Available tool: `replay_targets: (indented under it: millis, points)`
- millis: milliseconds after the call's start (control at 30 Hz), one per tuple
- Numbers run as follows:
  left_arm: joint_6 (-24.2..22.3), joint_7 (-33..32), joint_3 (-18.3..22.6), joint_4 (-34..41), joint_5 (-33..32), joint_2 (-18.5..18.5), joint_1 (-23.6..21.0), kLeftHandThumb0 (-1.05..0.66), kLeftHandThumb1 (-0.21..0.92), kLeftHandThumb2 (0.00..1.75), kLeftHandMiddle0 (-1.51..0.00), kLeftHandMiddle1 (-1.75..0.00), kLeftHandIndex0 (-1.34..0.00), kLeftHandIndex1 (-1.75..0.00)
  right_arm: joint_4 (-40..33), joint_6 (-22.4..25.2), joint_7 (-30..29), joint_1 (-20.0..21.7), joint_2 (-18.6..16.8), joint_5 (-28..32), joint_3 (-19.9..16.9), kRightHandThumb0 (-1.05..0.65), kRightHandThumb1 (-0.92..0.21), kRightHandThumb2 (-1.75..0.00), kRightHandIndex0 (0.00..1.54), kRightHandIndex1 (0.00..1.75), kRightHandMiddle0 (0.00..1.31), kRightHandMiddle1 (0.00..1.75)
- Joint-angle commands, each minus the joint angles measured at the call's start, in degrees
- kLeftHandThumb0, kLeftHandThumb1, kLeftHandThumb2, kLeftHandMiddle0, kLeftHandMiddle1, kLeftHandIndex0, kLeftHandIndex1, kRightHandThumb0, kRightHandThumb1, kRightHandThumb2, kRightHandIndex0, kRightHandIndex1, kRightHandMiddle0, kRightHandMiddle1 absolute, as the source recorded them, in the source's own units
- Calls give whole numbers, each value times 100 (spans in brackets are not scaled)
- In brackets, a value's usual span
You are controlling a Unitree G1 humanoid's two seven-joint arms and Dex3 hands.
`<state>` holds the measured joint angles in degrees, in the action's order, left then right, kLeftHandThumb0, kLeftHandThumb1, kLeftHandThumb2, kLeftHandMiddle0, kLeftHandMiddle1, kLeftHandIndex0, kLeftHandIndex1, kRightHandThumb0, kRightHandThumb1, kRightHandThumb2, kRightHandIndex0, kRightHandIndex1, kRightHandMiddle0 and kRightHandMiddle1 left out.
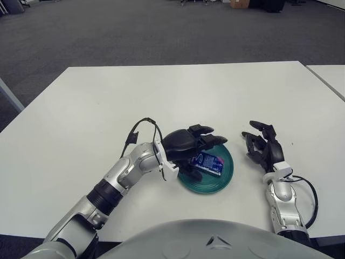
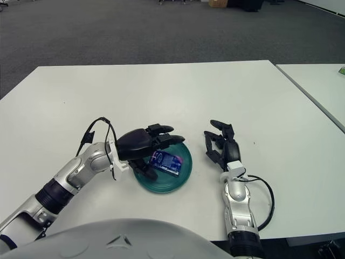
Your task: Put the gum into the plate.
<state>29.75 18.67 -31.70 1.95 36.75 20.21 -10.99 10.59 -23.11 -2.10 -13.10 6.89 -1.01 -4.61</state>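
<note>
Left eye view shows the left hand (image 1: 190,144) poised over the left side of the teal plate (image 1: 222,181), fingers (image 1: 205,129) stretched out and spread toward the right, gripping nothing, with its thumb angled down at the plate's near left edge. Just below those fingers the gum (image 1: 208,163), a blue packet, lies flat inside the plate, free of the hand, while the left forearm runs in from the lower left with the wrist bent to level the palm. Off to the right of the plate, the right hand (image 1: 262,144) shows above the white table (image 1: 161,97) with its fingers loosely parted and empty.
</note>
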Motion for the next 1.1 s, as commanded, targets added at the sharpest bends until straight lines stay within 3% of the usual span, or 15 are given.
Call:
replay_targets:
  millis: [0, 333, 433, 533, 633, 767, 900, 1000, 1067]
  points:
    - [-27, -54, 50, -63, 44, 18, -48, -105, 92, 33, 0, 0, 0, 0, 857, 262, 35, -335, -311, -74, 228, -54, -92, -58, 41, 33, 0, 99]
    - [-106, 31, 117, -69, -161, -5, -39, -105, 92, 29, 0, 0, 0, 0, 1063, 139, 190, -235, -333, 92, 170, -56, -90, -56, 47, 33, 0, 98]
    - [-189, -258, 295, -169, -288, -136, 75, -105, 92, 27, 0, 0, 0, 0, 1112, 68, 310, -215, -373, 231, 151, -55, -88, -55, 49, 35, 1, 98]
    - [-308, -699, 547, -329, -385, -327, 246, -105, 92, 25, 0, 0, 0, 0, 1143, 28, 337, -204, -416, 294, 148, -51, -80, -65, 53, 46, 3, 98]
    - [-734, -1372, 943, -323, -672, -864, 708, -105, 92, 28, -1, 0, -2, -1, 1161, 2, 291, -194, -438, 293, 137, -47, -73, -75, 55, 58, 4, 99]
    - [-1250, -2089, 1408, -286, -968, -1449, 1185, -105, 92, 34, -15, -4, 0, -33, 1167, 5, 210, -182, -458, 254, 120, -43, -68, -82, 57, 67, 5, 100]
    - [-1936, -2372, 1959, -345, -1365, -1709, 1574, -105, 92, 44, -17, -4, 0, -39, 1147, 15, 158, -178, -475, 225, 110, -41, -66, -85, 58, 71, 5, 100]
    - [-2357, -2396, 2134, -91, -1601, -1903, 1909, -104, 92, 50, -17, -3, 0, -37, 1117, 32, 122, -188, -485, 206, 114, -40, -66, -85, 59, 73, 6, 100]
    - [-2590, -2348, 2266, -49, -1843, -1997, 2041, -100, 92, 63, -18, -3, 0, -37, 1092, 50, 100, -196, -491, 199, 120, -40, -66, -86, 60, 75, 6, 100]
